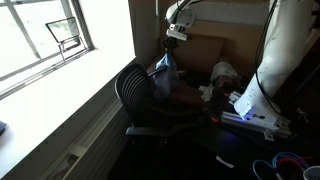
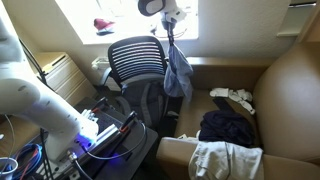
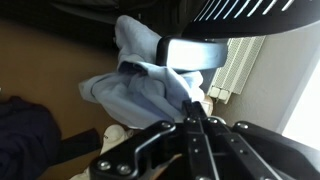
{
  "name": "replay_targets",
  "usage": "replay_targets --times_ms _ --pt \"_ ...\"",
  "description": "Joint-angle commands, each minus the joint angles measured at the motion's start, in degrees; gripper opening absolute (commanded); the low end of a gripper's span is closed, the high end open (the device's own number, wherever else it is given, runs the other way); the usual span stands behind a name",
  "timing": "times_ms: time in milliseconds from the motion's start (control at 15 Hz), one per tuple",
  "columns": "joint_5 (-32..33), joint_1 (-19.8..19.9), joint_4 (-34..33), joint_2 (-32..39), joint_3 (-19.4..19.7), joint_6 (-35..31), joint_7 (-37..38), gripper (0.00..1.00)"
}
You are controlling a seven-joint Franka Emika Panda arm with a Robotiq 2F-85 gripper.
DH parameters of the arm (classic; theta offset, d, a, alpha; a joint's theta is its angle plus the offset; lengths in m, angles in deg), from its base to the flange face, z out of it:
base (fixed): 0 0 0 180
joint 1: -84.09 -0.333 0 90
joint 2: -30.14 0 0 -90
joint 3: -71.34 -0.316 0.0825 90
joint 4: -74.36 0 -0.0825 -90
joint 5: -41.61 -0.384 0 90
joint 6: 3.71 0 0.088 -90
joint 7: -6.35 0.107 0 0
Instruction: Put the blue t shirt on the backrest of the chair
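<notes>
In the wrist view, nearest the lens, your gripper (image 3: 196,115) has its fingers pinched together on a fold of the blue t shirt (image 3: 135,85), with the chair backrest (image 3: 245,10) beyond. In an exterior view, the blue t shirt (image 1: 165,78) hangs from the gripper (image 1: 176,38), just right of the chair backrest (image 1: 135,92). In an exterior view, the blue t shirt (image 2: 178,72) dangles beside the right edge of the chair backrest (image 2: 135,62), not yet draped over it. Dark clothes (image 2: 228,128) lie on the sofa (image 2: 290,90) to the right.

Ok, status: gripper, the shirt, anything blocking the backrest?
Gripper shut on blue t shirt. Shirt hangs from the gripper at the edge of the chair backrest, not yet draped over it. Nothing seen in the way.
</notes>
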Motion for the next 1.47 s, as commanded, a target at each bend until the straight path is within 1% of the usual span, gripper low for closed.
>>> replay_targets --times_ms 0,67,267,533,600,667,733,800,867,1067,1133,1200,1267,1400 --pt "-6.08 0.82 -0.93 -0.98 -3.7 -3.89 -3.47 0.0" --pt "-9.01 0.55 -1.75 -1.5 -5.18 -5.18 -3.3 0.0" --pt "-14.09 -2.46 -5.87 -3.45 -8.57 -7.91 -1.54 0.0" --pt "-18.94 -7.43 -12.73 -5.6 -12.08 -13.57 -0.29 0.0" --pt "-20.32 -8.57 -14.37 -5.88 -13.28 -15.11 -1.01 0.0" --pt "-22.89 -8.24 -15.07 -6.04 -15.71 -17.22 -3.68 0.0" --pt "-27.32 -7.81 -15.58 -5.71 -18.22 -18.84 -8.92 0.0" --pt "-21.83 -8.57 -14.71 -5.92 -15.2 -16.2 -2.75 0.0" --pt "-22.71 -8.85 -14.96 -6.19 -16.22 -16.73 -3.62 0.01" --pt "-21.64 -9.21 -13.76 -6.32 -15.26 -16.94 -2.76 0.0" --pt "-18.69 -10.55 -11.78 -7.67 -12.45 -13.25 -0.02 0.0" --pt "-15.31 -11.22 -9.44 -8.93 -11.14 -10.69 2.59 0.0" --pt "-11.25 -12.08 -8.06 -9.78 -9.91 -7.98 5.9 0.0" --pt "-3.82 -13.49 -5.46 -11.52 -8.89 -3.21 10.47 0.0"
